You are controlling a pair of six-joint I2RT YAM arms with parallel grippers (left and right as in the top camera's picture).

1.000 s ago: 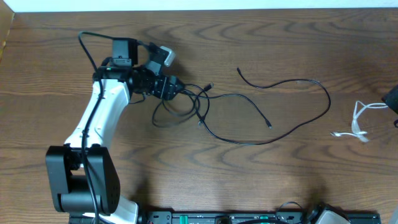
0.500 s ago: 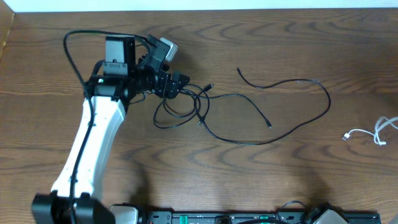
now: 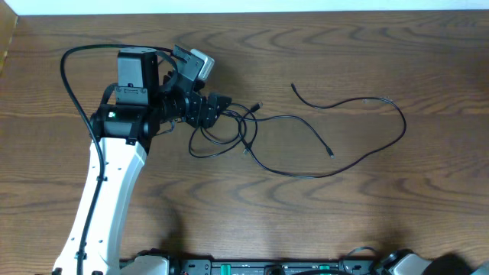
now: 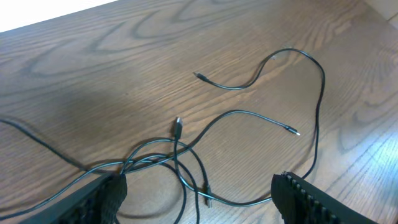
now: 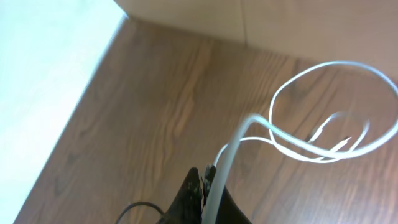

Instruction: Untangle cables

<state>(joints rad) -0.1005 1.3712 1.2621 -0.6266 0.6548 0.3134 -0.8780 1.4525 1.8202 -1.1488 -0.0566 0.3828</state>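
Observation:
The black cable (image 3: 306,172) lies on the wooden table, knotted into loops at its left end (image 3: 229,126), with long strands trailing right. My left gripper (image 3: 217,108) hangs at the left edge of that knot. In the left wrist view it (image 4: 199,200) is open, and the black loops (image 4: 180,163) and a small plug (image 4: 209,198) lie on the table between its fingers (image 4: 107,194), held by neither. My right gripper (image 5: 205,182) is outside the overhead view. It is shut on the white cable (image 5: 231,155), whose loops (image 5: 323,149) hang beyond the fingertips above the table.
A pale strip (image 3: 244,6) runs along the table's far edge. A dark rail (image 3: 267,267) sits at the near edge. In the right wrist view a light wooden board (image 5: 186,15) stands at the table's end, and a white surface (image 5: 43,68) lies beside the table.
The right gripper has carried the white cable to the right, out of the overhead view. The left arm's body has swung left while its gripper stayed at the black knot.

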